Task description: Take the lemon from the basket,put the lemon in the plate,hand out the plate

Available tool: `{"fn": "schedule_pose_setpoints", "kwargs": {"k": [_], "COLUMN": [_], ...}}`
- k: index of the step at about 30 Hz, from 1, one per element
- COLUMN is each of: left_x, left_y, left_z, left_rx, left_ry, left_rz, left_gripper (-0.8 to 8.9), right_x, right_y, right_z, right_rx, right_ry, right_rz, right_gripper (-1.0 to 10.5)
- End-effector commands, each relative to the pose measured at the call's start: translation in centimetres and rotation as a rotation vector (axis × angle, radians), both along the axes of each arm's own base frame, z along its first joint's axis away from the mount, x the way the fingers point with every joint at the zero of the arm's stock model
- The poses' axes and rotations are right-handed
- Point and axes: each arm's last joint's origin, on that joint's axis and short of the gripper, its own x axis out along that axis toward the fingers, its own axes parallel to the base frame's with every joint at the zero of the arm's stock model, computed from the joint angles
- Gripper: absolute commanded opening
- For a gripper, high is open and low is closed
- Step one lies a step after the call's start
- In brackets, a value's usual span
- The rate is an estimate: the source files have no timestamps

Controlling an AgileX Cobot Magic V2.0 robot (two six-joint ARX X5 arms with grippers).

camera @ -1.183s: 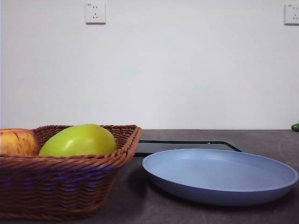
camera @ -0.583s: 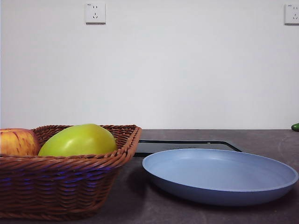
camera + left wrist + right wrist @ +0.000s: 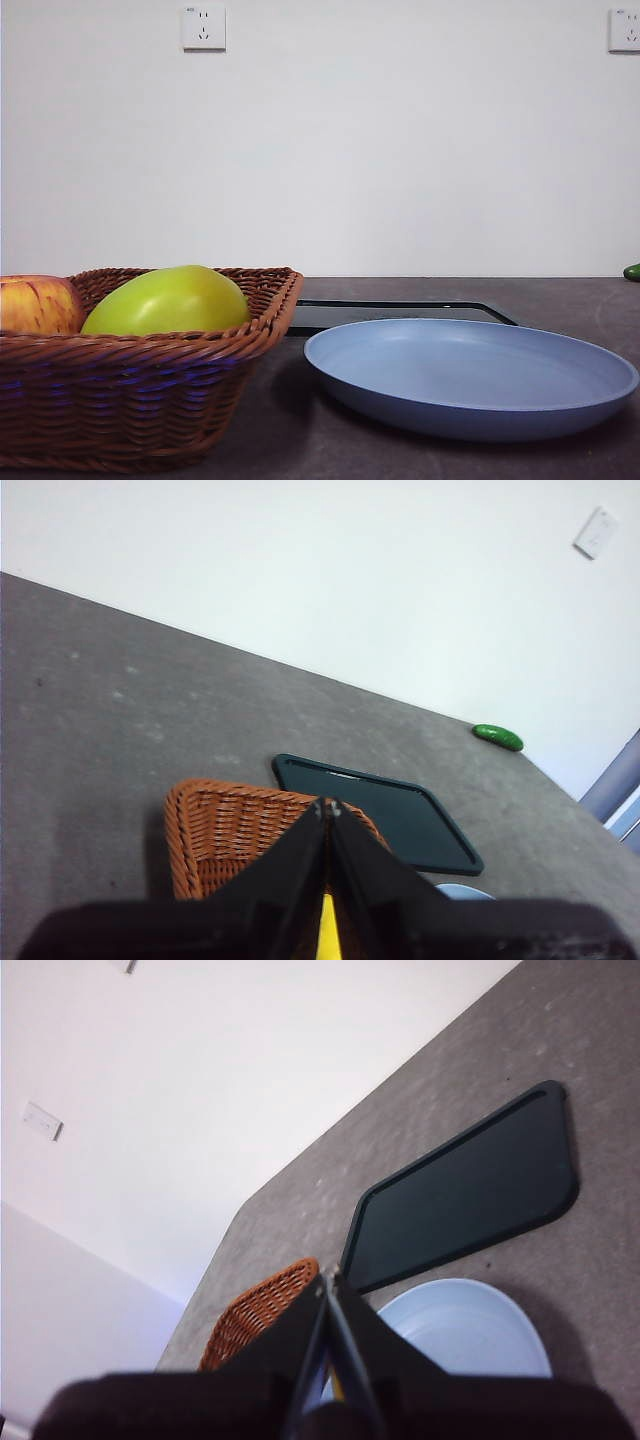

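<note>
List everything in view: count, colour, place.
basket: 1, brown wicker, left of the plate
green fruit: 1, yellow-green, in the basket
apple: 1, red-yellow, in the basket, beside the green fruit
plate: 1, light blue, nothing on it, right of the basket
tray: 1, black, behind the plate
cucumber: 1, green, far table edge
wall sockets: 2, white, back wall
left gripper: black, shut, short of the basket
right gripper: black, shut, short of the plate

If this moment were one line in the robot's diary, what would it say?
stage: not started | left gripper: shut, short of basket | right gripper: shut, short of plate | plate: bare | lemon: unseen
</note>
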Motion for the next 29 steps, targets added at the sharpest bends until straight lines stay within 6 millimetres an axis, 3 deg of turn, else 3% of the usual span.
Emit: {"fn": "schedule_pose_setpoints", "kwargs": {"k": [1, 9, 19, 24, 29], "left_x": [0.2, 2.7, 7.2, 8.7, 9.6], "left_y": [0.0, -0.3, -1.3, -1.9, -2.9], "left_z": [1.7, 5.8, 9.3, 9.8, 9.5], "left_rx": [0.055, 0.2, 0.216, 0.267, 0.318], "left_ry": [0.001, 0.084, 0.23, 0.332, 0.455], "left_rz": [0.003, -0.098, -0.297, -0.383, -0.462], "left_gripper": [0.07, 0.07, 0.07, 0.07, 0.07], "right_x": [-0.5, -0.6, 2.3, 4.6, 7.1], "right_y": [0.0, 0.0, 0.2, 0.3, 0.5], "right_z": [2.0, 7.2, 12.6, 13.5, 12.3], "right_rx": [-0.025, -0.2, -0.424, -0.504, -0.571], "right_ry": [-0.004, -0.006, 0.098, 0.211, 0.392], "right_rz": [0.007, 0.024, 0.095, 0.153, 0.241], "right_gripper": [0.0, 0.0, 0.0, 0.0, 0.0]}}
